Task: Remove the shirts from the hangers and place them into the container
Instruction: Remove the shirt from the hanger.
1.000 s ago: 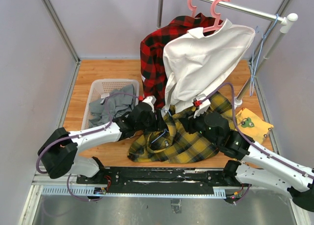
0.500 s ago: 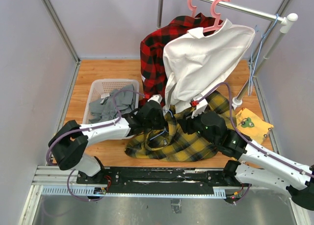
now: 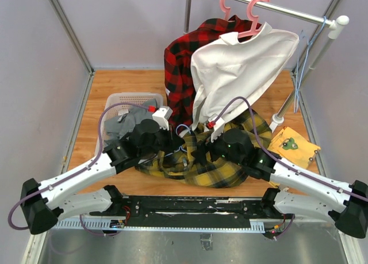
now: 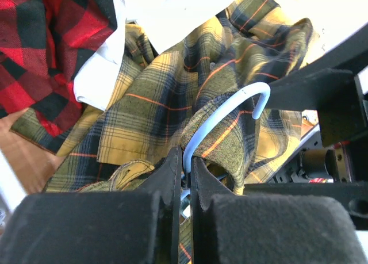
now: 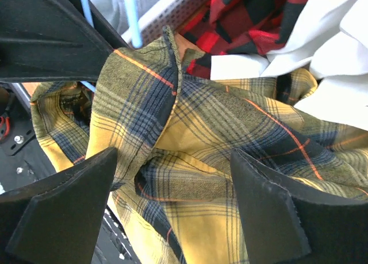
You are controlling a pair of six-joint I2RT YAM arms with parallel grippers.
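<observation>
The yellow-and-dark-green plaid shirt (image 3: 227, 169) lies crumpled on the table in front of both arms. A thin light-blue hanger (image 4: 230, 106) is still inside its collar, with the hook sticking out. My left gripper (image 4: 187, 163) is shut on the wire just below the hook. My right gripper (image 5: 172, 201) is open, its fingers straddling a fold of the plaid shirt (image 5: 218, 143). The red-and-black shirt (image 3: 181, 68) and the white shirt (image 3: 241, 68) hang on pink hangers (image 3: 256, 14) from the rail. The grey shirt (image 3: 123, 123) lies in the white basket (image 3: 135, 95).
A second light-blue hanger (image 3: 302, 62) hangs bare at the right end of the rail (image 3: 287, 10). A flat yellow cloth (image 3: 293, 143) lies at the right by the rail post. Grey walls close in both sides of the wooden table (image 3: 86, 132).
My left gripper has closed on the blue hanger and that arm has swung left. My right gripper has opened and let go of the plaid shirt, which shifted slightly left.
</observation>
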